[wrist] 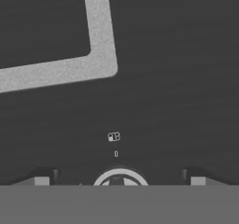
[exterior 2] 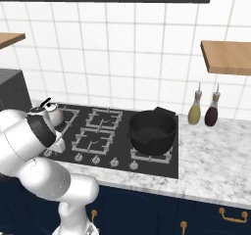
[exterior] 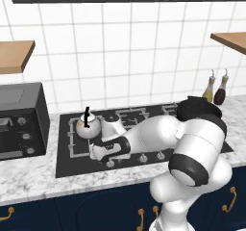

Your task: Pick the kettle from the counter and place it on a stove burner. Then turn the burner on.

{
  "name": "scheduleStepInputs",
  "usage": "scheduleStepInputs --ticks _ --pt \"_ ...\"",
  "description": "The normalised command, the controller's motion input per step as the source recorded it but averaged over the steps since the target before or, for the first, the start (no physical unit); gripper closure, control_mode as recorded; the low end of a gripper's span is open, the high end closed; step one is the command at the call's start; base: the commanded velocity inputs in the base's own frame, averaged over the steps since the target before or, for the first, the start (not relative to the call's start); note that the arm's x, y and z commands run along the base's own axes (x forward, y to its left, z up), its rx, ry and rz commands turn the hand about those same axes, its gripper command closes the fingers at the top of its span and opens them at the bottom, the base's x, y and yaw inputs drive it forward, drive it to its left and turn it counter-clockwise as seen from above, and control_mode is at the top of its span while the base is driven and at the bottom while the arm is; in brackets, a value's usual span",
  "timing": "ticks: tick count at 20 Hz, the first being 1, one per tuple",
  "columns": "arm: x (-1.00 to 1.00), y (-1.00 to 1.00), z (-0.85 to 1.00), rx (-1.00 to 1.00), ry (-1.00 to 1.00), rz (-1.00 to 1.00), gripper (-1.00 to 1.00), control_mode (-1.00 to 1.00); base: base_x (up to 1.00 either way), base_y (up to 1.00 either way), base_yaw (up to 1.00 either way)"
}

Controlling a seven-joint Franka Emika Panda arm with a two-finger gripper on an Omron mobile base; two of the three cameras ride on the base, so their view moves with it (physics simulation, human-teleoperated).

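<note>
The small white kettle (exterior: 87,127) (exterior 2: 51,112) with its black arched handle stands upright on the left stove burner, inside the grey grate (exterior: 76,146). My gripper (exterior: 94,152) is low over the stove's front edge, just in front of the kettle and apart from it. In the hand view the gripper (wrist: 120,182) is open, its fingertips (wrist: 42,181) set wide to either side of a round control knob (wrist: 120,176). A corner of the grate (wrist: 100,64) crosses the top of that view. The marble counter (exterior: 29,177) (exterior 2: 215,151) flanks the stove.
A large black pot (exterior: 197,109) (exterior 2: 153,129) sits on the right burner. Two bottles (exterior 2: 195,112) (exterior 2: 212,114) stand against the wall at the right. A microwave (exterior: 19,121) is on the left. More knobs (exterior 2: 95,159) line the stove front.
</note>
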Motion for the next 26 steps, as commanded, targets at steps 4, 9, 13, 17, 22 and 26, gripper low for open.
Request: scheduleStepInputs --ticks 4,9,13,17,22,26 --pt "0.08 0.00 -0.03 0.00 -0.02 0.00 1.00 -1.00 0.00 0.00 0.00" --pt "-0.01 0.00 0.00 0.00 0.00 0.00 1.00 -1.00 0.00 0.00 0.00" --pt "-0.37 0.00 0.00 0.00 -0.01 0.00 1.00 -1.00 0.00 0.00 0.00" --pt "-0.54 0.03 0.05 -0.02 -0.15 0.19 1.00 -1.00 0.00 0.00 0.00" --pt "-0.12 0.38 0.11 -0.09 -0.10 0.45 1.00 -1.00 0.00 0.00 0.00" --pt "0.00 0.55 0.07 -0.10 0.00 0.53 1.00 -1.00 0.00 0.00 0.00"
